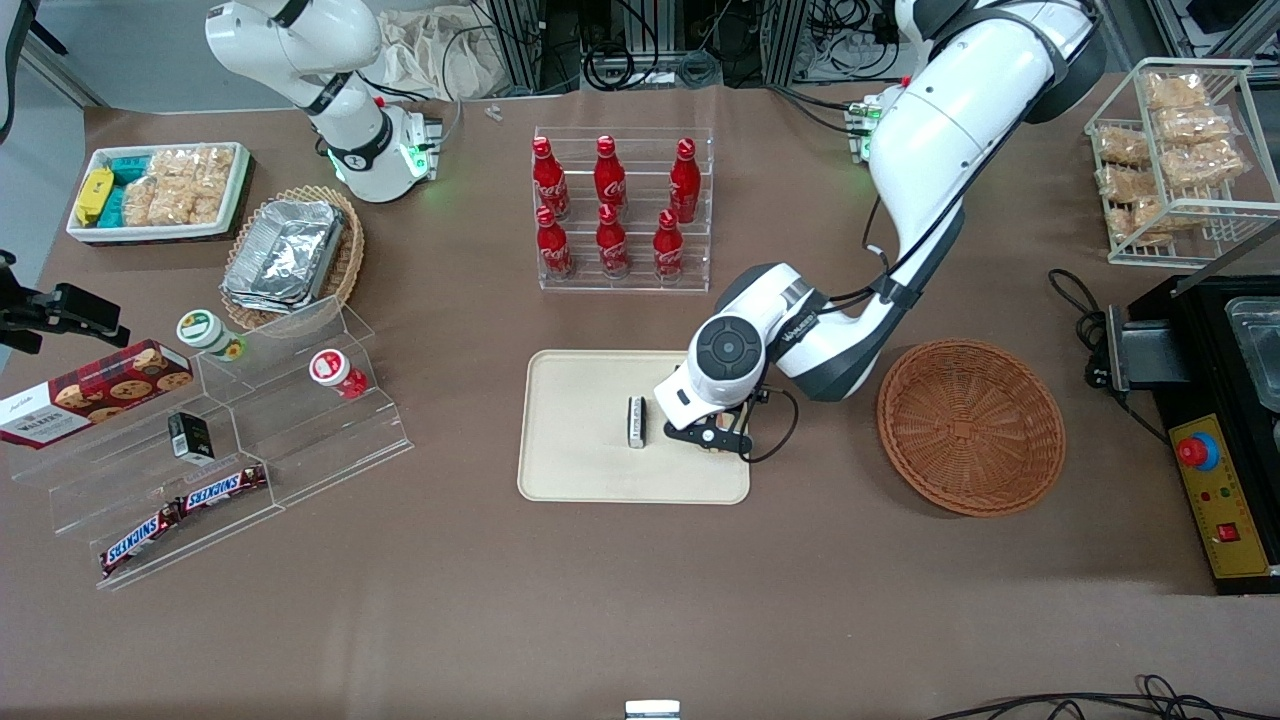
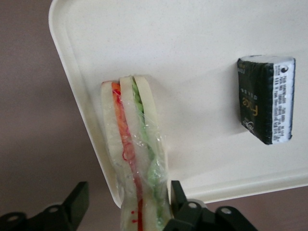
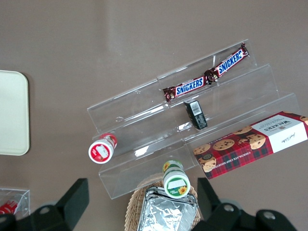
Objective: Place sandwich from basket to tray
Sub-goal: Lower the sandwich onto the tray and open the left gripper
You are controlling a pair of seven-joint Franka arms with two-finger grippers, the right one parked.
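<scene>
Gripper (image 2: 125,204) open w/ sandwich (image 2: 137,154) on tray (image 2: 192,57); "Snickers" bars (image 3: 206,78)

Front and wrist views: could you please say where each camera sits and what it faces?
Front view: overhead, facing the working arm and parked arm.
Left wrist view: on the working arm, above the sandwich at the tray's rim; open end effector astride it.
Right wrist view: on the parked arm, above Snickers bars; its fingers show.
Shared: the tray.

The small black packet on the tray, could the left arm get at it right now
Probably not yet. The gripper hovers over the tray's edge, open, with the sandwich between its fingers. The black packet lies bare nearby; nothing else blocks it.
</scene>
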